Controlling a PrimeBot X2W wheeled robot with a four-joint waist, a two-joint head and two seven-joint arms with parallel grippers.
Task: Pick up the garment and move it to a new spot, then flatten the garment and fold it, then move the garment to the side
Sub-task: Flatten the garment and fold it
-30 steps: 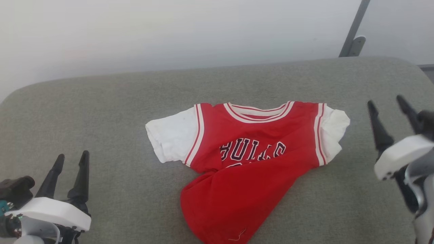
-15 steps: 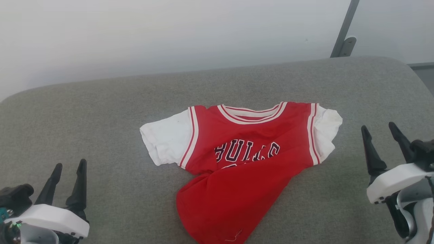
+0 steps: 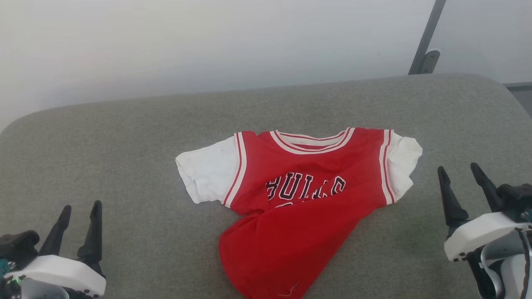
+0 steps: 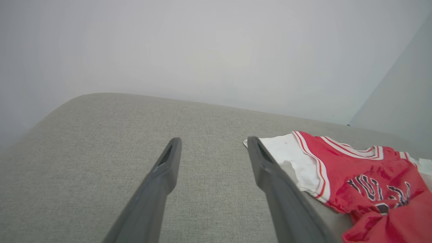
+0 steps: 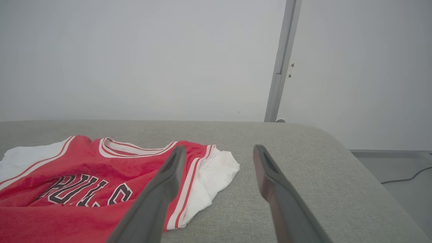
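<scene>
The garment (image 3: 299,195), a red jersey with white sleeves and dark chest lettering, lies on the grey cushioned surface (image 3: 124,137), collar toward the wall. Its lower hem is folded up and twisted over the front. It also shows at the right of the left wrist view as the garment (image 4: 357,172) and at the left of the right wrist view as the garment (image 5: 84,182). My left gripper (image 3: 80,207) is open at the lower left, well clear of the left sleeve. My right gripper (image 3: 457,169) is open at the lower right, beside the right sleeve, touching nothing.
A pale wall runs behind the surface, with a grey metal post (image 3: 428,41) at the back right. The surface's rounded right edge drops to a floor with a dark cable (image 5: 405,179). Bare grey fabric surrounds the jersey on all sides.
My right gripper has dropped lower and drawn back toward the near edge. My left gripper has lowered slightly. The head camera has shifted a little; the garment lies as before.
</scene>
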